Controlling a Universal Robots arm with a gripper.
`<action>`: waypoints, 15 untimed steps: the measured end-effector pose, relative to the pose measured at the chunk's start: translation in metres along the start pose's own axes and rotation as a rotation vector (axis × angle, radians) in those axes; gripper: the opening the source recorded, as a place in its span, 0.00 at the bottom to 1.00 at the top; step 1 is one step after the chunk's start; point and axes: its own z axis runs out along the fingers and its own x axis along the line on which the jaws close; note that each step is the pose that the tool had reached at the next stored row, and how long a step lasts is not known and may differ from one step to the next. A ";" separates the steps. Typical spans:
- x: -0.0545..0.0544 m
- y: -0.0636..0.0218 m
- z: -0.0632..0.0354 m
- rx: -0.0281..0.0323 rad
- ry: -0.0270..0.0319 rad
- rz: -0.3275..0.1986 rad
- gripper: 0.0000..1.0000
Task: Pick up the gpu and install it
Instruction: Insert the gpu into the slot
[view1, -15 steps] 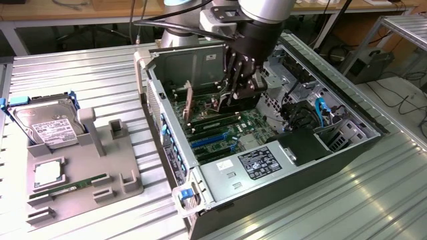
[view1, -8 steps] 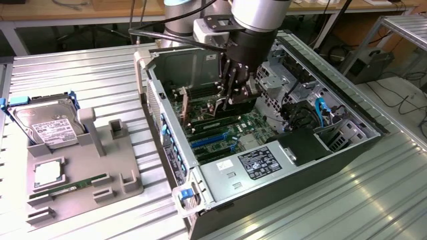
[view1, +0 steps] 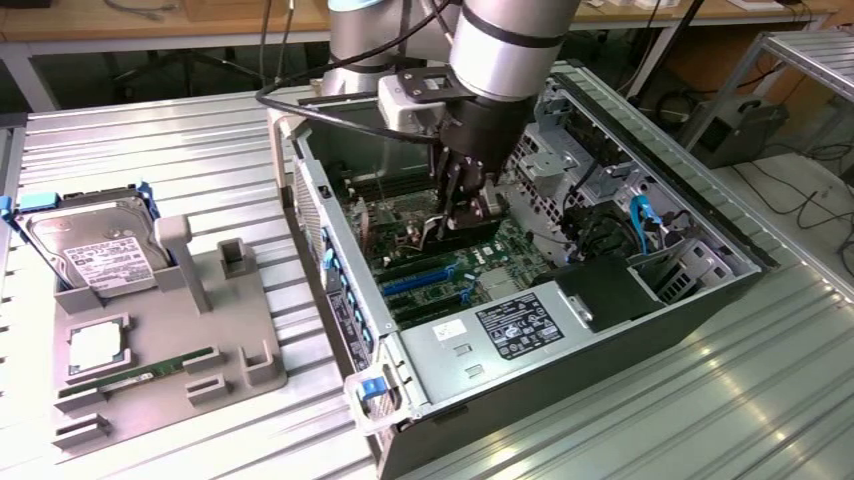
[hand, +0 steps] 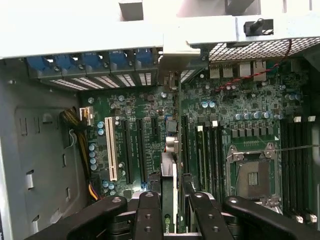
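My gripper is down inside the open computer case, over the green motherboard. It is shut on the gpu, a dark card held on edge. In the wrist view the gpu runs thin and upright between my two black fingers, with my gripper clamped on its top edge. Its silvery bracket reaches the case's rear slot openings. The card stands along the board between the black expansion slots and the memory slots. Whether its lower edge sits in a slot is hidden.
A grey holder at the exterior view's left carries a hard drive, a square chip and a green memory stick. Inside the case are the power supply, the processor socket, blue slot latches and cables.
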 end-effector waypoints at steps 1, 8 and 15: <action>0.000 0.0008 0.0109 -0.0001 0.0001 -0.005 0.26; -0.005 0.0045 0.0493 0.0059 0.0077 -0.037 0.26; -0.005 0.0034 0.0549 0.0038 0.0011 -0.052 0.26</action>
